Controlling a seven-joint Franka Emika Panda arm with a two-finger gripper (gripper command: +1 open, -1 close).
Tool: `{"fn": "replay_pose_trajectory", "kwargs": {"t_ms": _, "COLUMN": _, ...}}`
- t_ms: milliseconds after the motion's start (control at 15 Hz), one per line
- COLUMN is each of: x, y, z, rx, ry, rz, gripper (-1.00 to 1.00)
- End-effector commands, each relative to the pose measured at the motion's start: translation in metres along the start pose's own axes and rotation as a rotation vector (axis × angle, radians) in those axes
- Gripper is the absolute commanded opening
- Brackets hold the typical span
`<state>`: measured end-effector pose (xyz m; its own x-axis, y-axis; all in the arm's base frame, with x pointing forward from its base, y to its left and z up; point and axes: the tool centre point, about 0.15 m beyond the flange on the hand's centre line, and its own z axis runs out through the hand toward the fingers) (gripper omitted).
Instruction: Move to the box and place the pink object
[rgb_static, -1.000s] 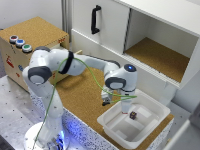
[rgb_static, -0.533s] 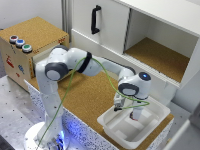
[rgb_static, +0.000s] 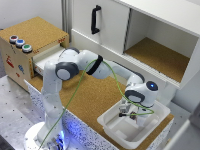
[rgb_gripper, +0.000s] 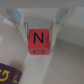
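My gripper (rgb_static: 128, 114) hangs over the box (rgb_static: 107, 122), a shallow white tub at the near right corner of the cork table. In the wrist view the gripper (rgb_gripper: 38, 39) is shut on the pink object (rgb_gripper: 37, 41), a small pinkish-red block with a black letter N on its face. The two fingers (rgb_gripper: 22, 31) press its sides and hold it above the tub's white floor. In the exterior view the block is too small to make out between the fingers.
A purple piece with a yellow mark (rgb_gripper: 8, 75) lies on the tub floor near the held block. A cork-topped box with coloured buttons (rgb_static: 30, 46) stands at the exterior view's left. A big white cabinet (rgb_static: 150, 30) with an open compartment stands behind. A green cable (rgb_static: 112, 75) runs along the arm.
The arm has swung toward the exterior view's right and lower over the tub, with the block still held.
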<state>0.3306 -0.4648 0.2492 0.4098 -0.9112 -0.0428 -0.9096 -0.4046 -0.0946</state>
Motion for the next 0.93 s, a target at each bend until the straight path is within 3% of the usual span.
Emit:
{"fn": "replay_pose_trajectory", "kwargs": {"t_ms": 0, "x": 0.025, "y": -0.024, "z": 0.017, "rx": 0.032, "ry": -0.152, "rz": -0.043, "gripper": 1.0}}
{"fn": "replay_pose_trajectory", "kwargs": {"t_ms": 400, "x": 0.004, "y": -0.028, "z": -0.028, "rx": -0.005, "ry": -0.019, "rz": -0.062, "gripper": 1.0}}
{"fn": "replay_pose_trajectory", "kwargs": {"t_ms": 600, "x": -0.005, "y": -0.03, "z": -0.059, "rx": 0.031, "ry": 0.043, "rz": -0.059, "gripper": 1.0}}
{"fn": "replay_pose_trajectory", "kwargs": {"t_ms": 867, "x": -0.038, "y": -0.043, "z": -0.087, "rx": 0.07, "ry": 0.035, "rz": -0.06, "gripper": 1.0}}
